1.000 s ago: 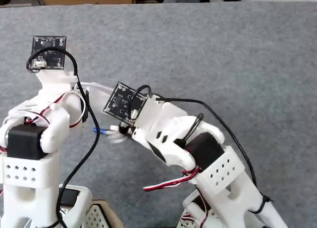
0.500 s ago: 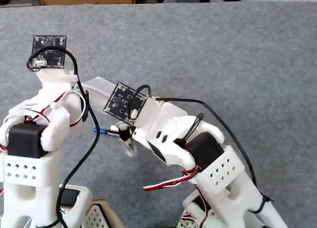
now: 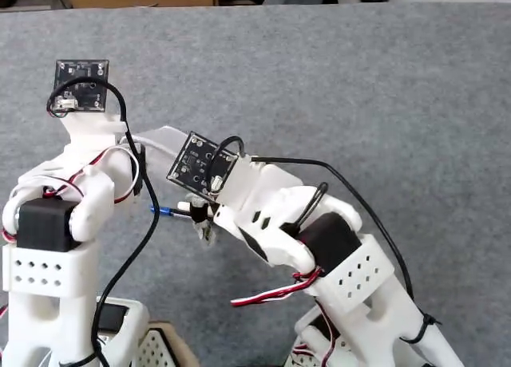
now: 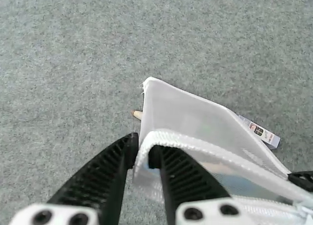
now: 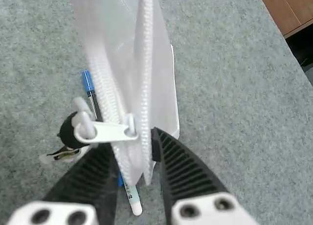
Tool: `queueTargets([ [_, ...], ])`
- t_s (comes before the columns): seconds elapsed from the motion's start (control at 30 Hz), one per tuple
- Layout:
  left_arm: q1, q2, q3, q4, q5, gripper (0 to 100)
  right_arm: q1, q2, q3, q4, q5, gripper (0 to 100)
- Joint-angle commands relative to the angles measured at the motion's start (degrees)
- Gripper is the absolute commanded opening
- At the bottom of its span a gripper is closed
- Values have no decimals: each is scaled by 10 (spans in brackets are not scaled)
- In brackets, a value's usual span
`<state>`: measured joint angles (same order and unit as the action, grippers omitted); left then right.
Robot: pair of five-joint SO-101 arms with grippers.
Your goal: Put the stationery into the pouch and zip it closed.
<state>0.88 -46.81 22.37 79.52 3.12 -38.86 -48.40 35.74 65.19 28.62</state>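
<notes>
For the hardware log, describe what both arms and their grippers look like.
Both arms are white printed plastic with black servo blocks and perforated brackets. The left arm and right arm each carry a square black camera board, a black cable and red-and-white wires. The left gripper and right gripper have black ribbed fingers on white mounts with screw holes.
</notes>
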Motion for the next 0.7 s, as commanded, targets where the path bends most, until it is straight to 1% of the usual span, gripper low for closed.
queueTargets([
  [0.0, 3, 4, 2, -12, 4, 188, -7, 0, -25, -10, 0, 12],
  [0.13, 3, 4, 1, -13, 4, 202, -7, 0, -25, -10, -1, 12],
  [0.47, -1, 5, 89, -87, 1, 202, -7, 0, -54, 4, -2, 12],
  [0.53, -2, 5, 90, -87, 1, 202, -7, 0, -56, 10, -2, 12],
  [0.67, -25, 5, 74, -85, -4, 202, -7, 0, -55, 16, -1, 12],
])
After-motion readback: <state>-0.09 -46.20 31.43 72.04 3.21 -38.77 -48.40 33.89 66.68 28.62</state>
